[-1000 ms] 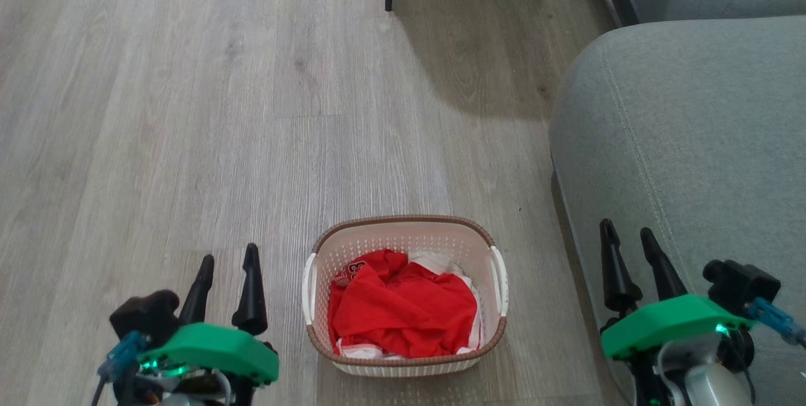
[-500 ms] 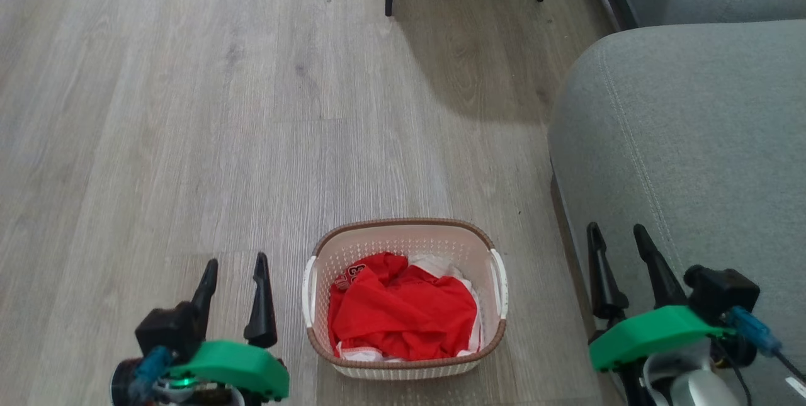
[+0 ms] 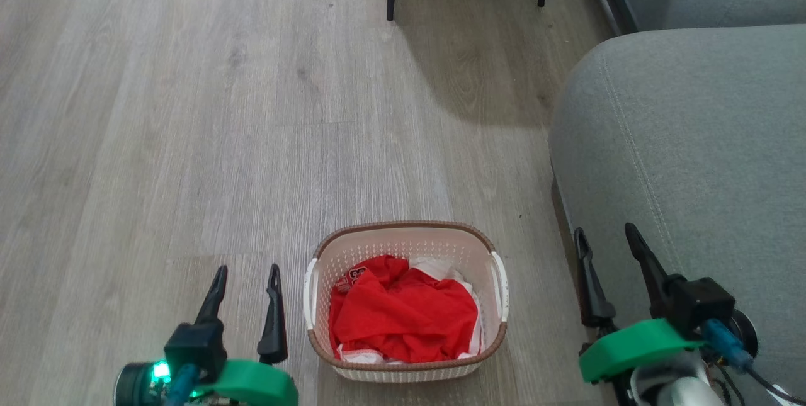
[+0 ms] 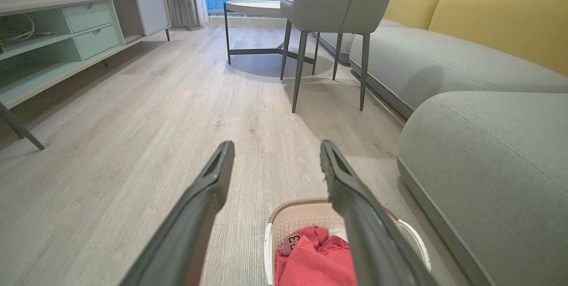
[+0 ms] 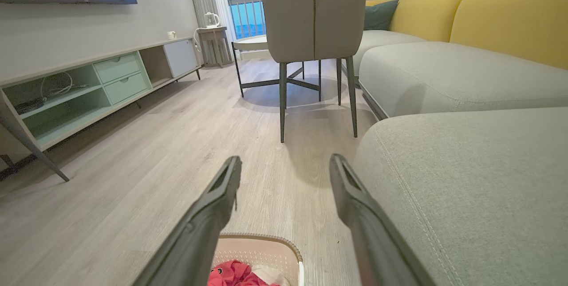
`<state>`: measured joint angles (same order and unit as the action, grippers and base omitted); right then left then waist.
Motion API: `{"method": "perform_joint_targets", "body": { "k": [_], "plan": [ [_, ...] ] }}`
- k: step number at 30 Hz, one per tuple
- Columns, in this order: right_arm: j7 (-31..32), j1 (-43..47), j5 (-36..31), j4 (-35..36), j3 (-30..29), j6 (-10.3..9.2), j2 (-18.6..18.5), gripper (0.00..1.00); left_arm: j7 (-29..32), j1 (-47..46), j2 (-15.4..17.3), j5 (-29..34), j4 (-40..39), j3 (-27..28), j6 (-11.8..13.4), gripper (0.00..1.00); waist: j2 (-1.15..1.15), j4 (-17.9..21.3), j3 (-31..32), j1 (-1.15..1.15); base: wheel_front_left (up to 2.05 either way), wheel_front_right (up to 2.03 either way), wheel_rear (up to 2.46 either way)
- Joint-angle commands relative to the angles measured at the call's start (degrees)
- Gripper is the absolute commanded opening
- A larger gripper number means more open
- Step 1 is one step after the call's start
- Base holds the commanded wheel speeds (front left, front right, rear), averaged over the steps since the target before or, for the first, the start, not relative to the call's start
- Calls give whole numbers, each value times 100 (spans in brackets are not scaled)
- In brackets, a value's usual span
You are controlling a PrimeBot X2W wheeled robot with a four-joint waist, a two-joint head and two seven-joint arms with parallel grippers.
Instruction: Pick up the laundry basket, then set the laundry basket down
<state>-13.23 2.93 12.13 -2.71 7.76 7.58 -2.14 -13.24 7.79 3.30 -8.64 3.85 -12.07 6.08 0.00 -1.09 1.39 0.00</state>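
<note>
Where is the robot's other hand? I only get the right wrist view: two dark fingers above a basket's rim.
Observer: In the head view, the left gripper, open, is just left of the laundry basket, not touching it.
Operator: Anything to grab it by?
Observer: A left handle and a right handle, both white, on its side walls.
Operator: Is it full?
Observer: A crumpled red garment covers most of its inside, white cloth beneath.
</note>
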Motion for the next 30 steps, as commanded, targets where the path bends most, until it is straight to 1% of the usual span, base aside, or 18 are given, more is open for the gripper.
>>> {"method": "perform_joint_targets", "body": {
  "k": [1, 5, 30],
  "plan": [
    [-106, -121, -231, 256, 173, -8, -71, 100, -104, -172, 18, 213, -206, 162, 37, 100, 0, -2, -3, 0, 0, 0, 0],
    [-173, -118, -499, 261, 218, -9, -74, 100, -172, -149, 8, 448, -203, 162, 49, 100, 0, -2, -5, 0, 0, 0, 0],
    [-177, -150, -509, 129, 135, -9, -74, 100, -175, -198, -38, 287, -84, 334, -30, 100, 0, -3, -96, 0, 0, 0, 0]
  ]
}}
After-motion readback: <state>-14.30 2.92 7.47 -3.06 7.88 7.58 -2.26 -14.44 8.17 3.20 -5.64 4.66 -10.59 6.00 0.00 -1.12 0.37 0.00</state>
